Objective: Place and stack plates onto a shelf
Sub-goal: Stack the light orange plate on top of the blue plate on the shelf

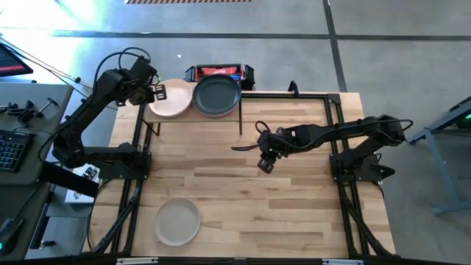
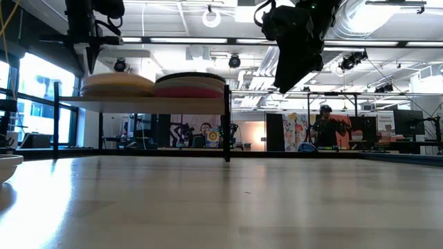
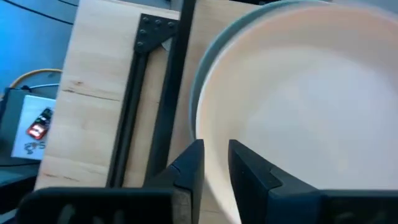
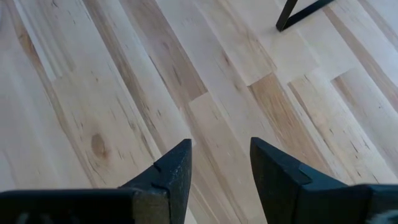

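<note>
The peach plate [image 1: 169, 99] tops the left stack on the shelf [image 1: 193, 116], at the far left of the desk [image 1: 243, 191]; beside it, touching or nearly so, a dark grey plate [image 1: 216, 96] tops the right stack. In the low view both stacks [image 2: 156, 85] sit level on the board. The left hand [image 1: 157, 93] is at the peach plate's left rim, and its wrist view shows the fingers [image 3: 189, 168] set narrowly about that rim [image 3: 208, 162], so the step in hand looks like setting this plate down or just letting it go. Next it would need to part its fingers and pull away leftward without dragging the plate.

One pale plate [image 1: 177, 221] lies alone at the near left of the desk, well apart from the shelf, likely the next to fetch. The right hand [image 1: 266, 163] hovers mid-desk, fingers [image 4: 177, 171] moderately apart and empty, over bare wood. The shelf's black leg [image 1: 241, 118] stands between it and the stacks. A red-and-black case [image 1: 219, 72] sits beyond the shelf.
</note>
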Motion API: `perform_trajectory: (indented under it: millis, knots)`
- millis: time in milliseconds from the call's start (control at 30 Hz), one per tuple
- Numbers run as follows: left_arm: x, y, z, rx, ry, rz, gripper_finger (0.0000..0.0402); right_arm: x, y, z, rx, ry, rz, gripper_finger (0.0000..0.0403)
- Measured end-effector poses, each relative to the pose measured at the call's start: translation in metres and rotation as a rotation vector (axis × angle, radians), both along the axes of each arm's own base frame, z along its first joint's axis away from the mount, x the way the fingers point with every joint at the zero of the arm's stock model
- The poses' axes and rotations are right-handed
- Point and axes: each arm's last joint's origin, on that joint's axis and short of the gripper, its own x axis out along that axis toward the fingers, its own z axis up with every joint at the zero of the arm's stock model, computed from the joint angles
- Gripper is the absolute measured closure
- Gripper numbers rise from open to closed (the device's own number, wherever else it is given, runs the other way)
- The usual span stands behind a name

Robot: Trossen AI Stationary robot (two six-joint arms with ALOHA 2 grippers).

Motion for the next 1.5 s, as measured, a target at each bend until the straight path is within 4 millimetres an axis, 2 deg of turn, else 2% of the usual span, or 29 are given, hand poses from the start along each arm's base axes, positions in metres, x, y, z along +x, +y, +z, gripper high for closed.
perform_trajectory:
  millis: [200, 433, 767, 1000, 1500]
  knots:
    - [-0.002, -0.003, -0.001, -0.024, 0.034, 0.005, 0.0328, 0.000, 0.000, 0.000, 0.008, 0.001, 0.005, 0.0261]
    - [0.000, -0.004, -0.002, -0.069, -0.033, -0.031, 0.0328, 0.000, 0.000, 0.000, 0.008, 0.001, 0.005, 0.0261]
    - [0.013, 0.005, -0.007, -0.090, -0.069, -0.097, 0.0328, 0.000, 0.000, 0.000, 0.011, 0.000, 0.000, 0.0261]
    - [0.024, 0.010, -0.028, -0.180, -0.017, -0.144, 0.0328, 0.000, 0.000, 0.000, 0.011, 0.000, -0.001, 0.0261]
    - [0.020, 0.007, -0.034, -0.252, 0.117, -0.128, 0.0328, 0.000, 0.000, 0.000, 0.021, -0.003, -0.019, 0.0261]
